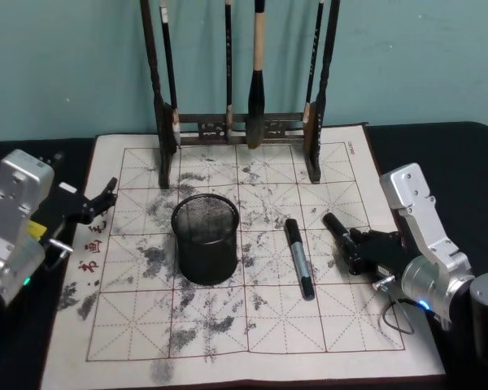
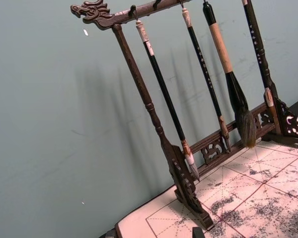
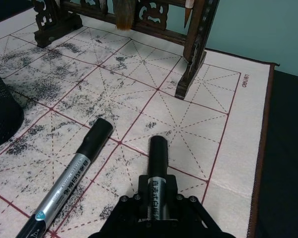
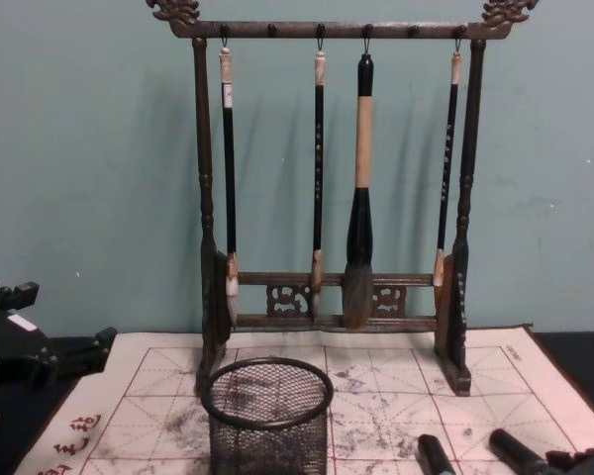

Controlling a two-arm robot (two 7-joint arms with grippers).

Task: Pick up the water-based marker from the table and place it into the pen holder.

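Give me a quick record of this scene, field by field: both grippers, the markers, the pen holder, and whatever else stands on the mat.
right gripper: shut on the gripped marker, low at the mat's right side
loose marker: lying flat on the table, between pen holder and right gripper
pen holder: upright, left of the loose marker, no marker in it
left gripper: open, holding nothing, at the mat's left edge
brush rack: at the mat's far edge, four brushes hanging
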